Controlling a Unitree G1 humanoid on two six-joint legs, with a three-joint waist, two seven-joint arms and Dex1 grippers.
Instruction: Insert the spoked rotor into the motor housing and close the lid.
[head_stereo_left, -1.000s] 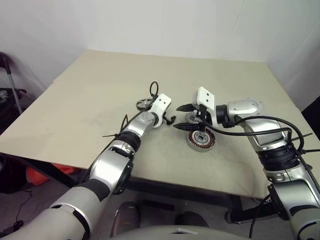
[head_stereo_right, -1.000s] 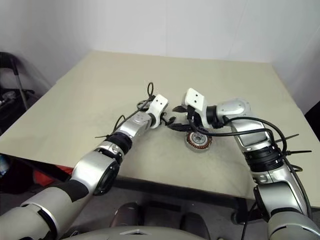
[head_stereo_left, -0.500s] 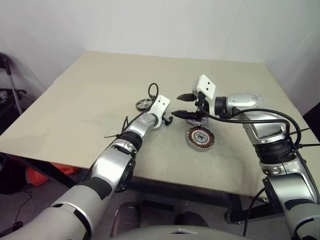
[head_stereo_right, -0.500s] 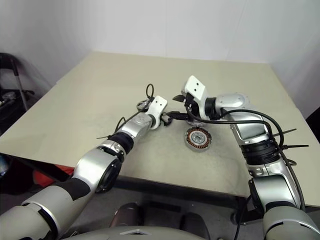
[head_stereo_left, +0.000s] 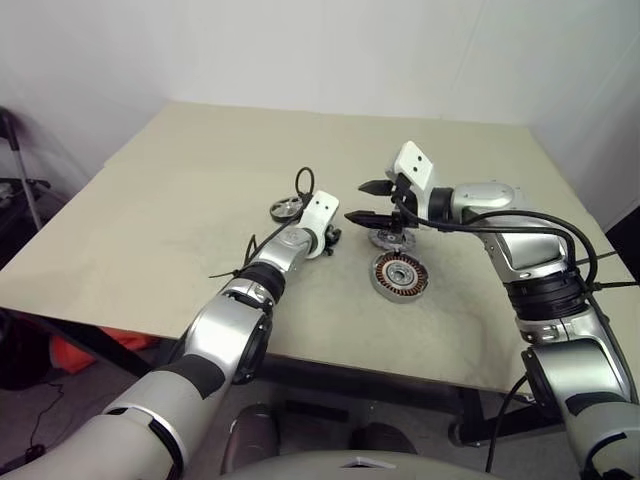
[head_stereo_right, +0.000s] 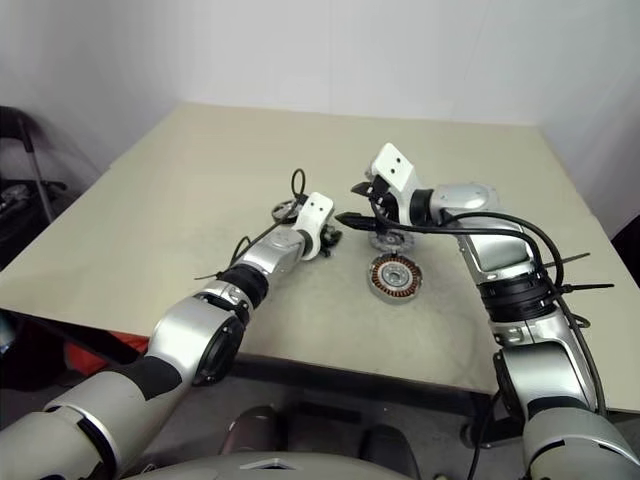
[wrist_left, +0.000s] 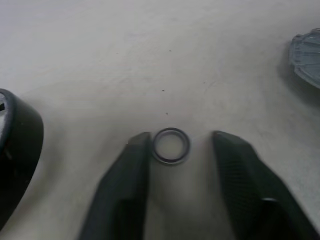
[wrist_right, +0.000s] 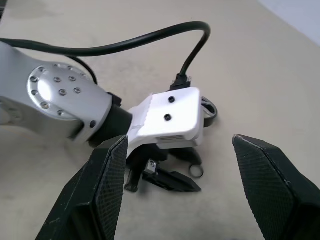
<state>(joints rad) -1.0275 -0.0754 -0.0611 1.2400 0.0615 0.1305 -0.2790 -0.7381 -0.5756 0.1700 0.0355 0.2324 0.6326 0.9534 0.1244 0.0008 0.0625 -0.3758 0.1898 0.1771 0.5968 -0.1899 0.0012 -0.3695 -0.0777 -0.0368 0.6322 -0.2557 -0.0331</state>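
Looking down, we see the housing (head_stereo_left: 401, 277) bare on the surface (head_stereo_left: 180, 200), the lid (head_stereo_left: 388, 238) half hidden under our right gripper (head_stereo_left: 365, 201), spread empty. Our left gripper (wrist_left: 175, 150) brackets a thin ring (wrist_left: 171, 145), not clamped. The rotor (head_stereo_left: 286, 209) lies beyond it.

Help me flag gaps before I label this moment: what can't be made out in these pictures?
- Lid: cut off by the left wrist view's edge; in the head views the right pincer hides part of it.
- Spoked rotor: partly behind the left arm's cable, spokes too small to check.
- Thin ring: lies inside the left pincer; contact unclear.
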